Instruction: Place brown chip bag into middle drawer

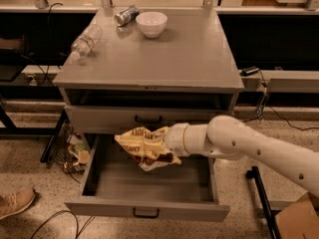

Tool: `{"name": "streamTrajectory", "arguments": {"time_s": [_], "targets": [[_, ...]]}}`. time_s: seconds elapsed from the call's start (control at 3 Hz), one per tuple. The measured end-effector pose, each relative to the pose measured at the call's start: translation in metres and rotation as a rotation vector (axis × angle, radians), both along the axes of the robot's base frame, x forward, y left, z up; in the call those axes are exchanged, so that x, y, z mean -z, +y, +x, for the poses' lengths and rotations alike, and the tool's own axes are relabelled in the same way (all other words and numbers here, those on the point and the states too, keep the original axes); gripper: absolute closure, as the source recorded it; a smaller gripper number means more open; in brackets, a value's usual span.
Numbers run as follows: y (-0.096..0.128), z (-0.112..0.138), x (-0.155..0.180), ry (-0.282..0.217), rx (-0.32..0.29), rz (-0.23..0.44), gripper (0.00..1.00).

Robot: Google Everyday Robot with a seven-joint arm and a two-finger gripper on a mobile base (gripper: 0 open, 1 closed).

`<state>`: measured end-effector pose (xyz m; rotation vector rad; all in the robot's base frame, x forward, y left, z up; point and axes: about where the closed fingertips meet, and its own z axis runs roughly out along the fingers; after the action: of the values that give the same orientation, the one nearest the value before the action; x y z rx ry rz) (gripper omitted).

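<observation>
The brown chip bag (146, 146), crinkly, dark brown and pale yellow with dark lettering, hangs in the air over the open middle drawer (149, 183). This drawer is the lowest grey tier and is pulled far out, with a small black handle (146, 213) on its front. My gripper (164, 142) reaches in from the right at the end of the white arm. It is shut on the right side of the bag, which hides the fingertips. The bag is above the back half of the drawer, just below the upper drawer front.
On the grey cabinet top (189, 59) are a white bowl (151, 23), a tipped can (126, 15) and a clear plastic bottle (85, 40). The closed drawer front one tier higher (199, 118) is just behind the bag. A shoe (15, 203), floor clutter (75, 151) and a cardboard box (299, 218) lie around.
</observation>
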<state>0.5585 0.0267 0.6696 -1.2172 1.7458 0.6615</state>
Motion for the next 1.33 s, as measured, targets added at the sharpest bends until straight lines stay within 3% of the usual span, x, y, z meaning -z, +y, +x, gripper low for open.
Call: {"name": "streamTrajectory", "arguments": {"time_s": [0.33, 0.67, 1.33], "targets": [[-0.005, 0.012, 0.039, 0.020, 0.083, -0.070, 1.00], [0.008, 0.021, 0.076, 0.048, 0.137, -0.106, 0.81], [0.029, 0.023, 0.107, 0.078, 0.161, -0.070, 0.34]]}}
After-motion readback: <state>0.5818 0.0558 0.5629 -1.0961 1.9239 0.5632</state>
